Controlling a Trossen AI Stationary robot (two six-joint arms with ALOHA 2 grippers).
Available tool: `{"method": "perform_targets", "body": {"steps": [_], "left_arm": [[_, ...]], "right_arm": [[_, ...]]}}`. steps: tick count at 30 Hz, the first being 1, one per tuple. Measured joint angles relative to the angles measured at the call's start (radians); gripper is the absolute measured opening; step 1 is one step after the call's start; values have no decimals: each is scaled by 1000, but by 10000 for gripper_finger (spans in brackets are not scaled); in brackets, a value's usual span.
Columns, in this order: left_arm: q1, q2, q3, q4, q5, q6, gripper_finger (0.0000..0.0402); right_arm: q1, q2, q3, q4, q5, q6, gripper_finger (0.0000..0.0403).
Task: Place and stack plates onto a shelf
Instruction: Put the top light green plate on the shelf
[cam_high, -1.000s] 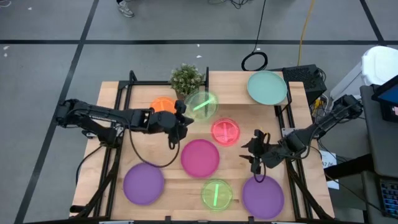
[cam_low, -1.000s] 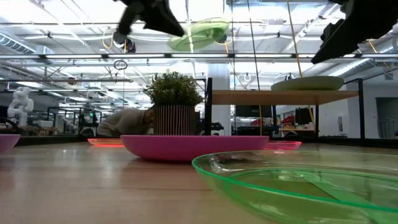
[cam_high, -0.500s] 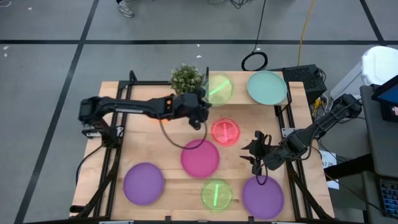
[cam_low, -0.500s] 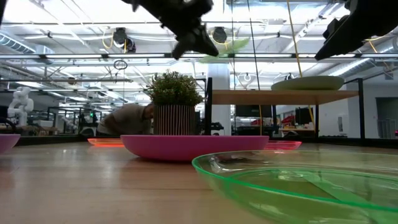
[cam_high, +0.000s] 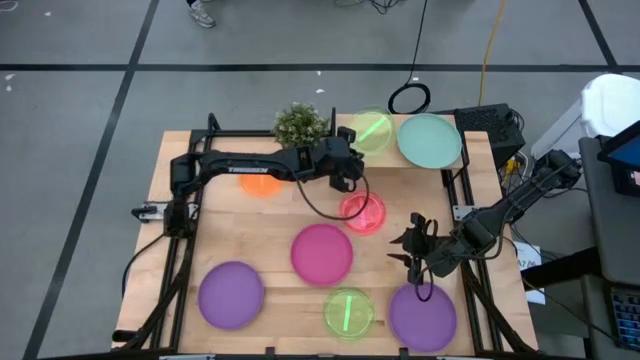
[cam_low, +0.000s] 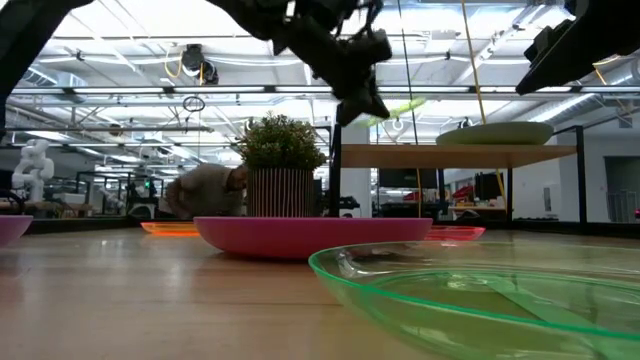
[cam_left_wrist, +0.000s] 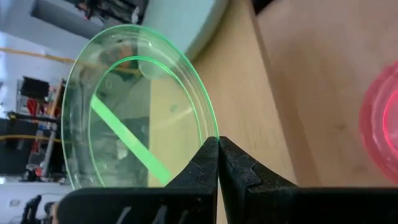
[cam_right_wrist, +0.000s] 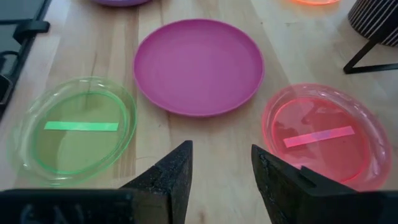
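Above shelf (cam_high: 400, 165), lime plate (cam_high: 371, 132) tilted on edge, rim pinched in left pincer (cam_high: 350, 160).

L arm has swung across toward the shelf (cam_high: 400, 160): left gripper (cam_high: 352, 152), pinched shut on the rim of a small translucent lime green plate (cam_high: 372, 131), was over the table mid near the orange translucent plate (cam_high: 261, 184), now at the shelf's near end. Green plate now above the shelf board, just beside the large teal opaque plate (cam_high: 430, 140). Orange plate, earlier part-covered by the arm, now mostly uncovered. R gripper (cam_high: 417, 252) fingers narrowed a bit.
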Motion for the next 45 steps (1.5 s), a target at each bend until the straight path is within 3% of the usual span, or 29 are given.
{"method": "perform_targets", "body": {"steps": [8, 14, 45], "left_arm": [[16, 17, 2, 20, 4, -25, 3], [38, 30, 3, 91, 112, -44, 3], [63, 74, 2, 5, 93, -207, 3]], "right_arm": [[39, 0, 0, -7, 1, 15, 145], [46, 0, 0, -7, 1, 17, 145], [49, 3, -46, 15, -23, 67, 145]]}}
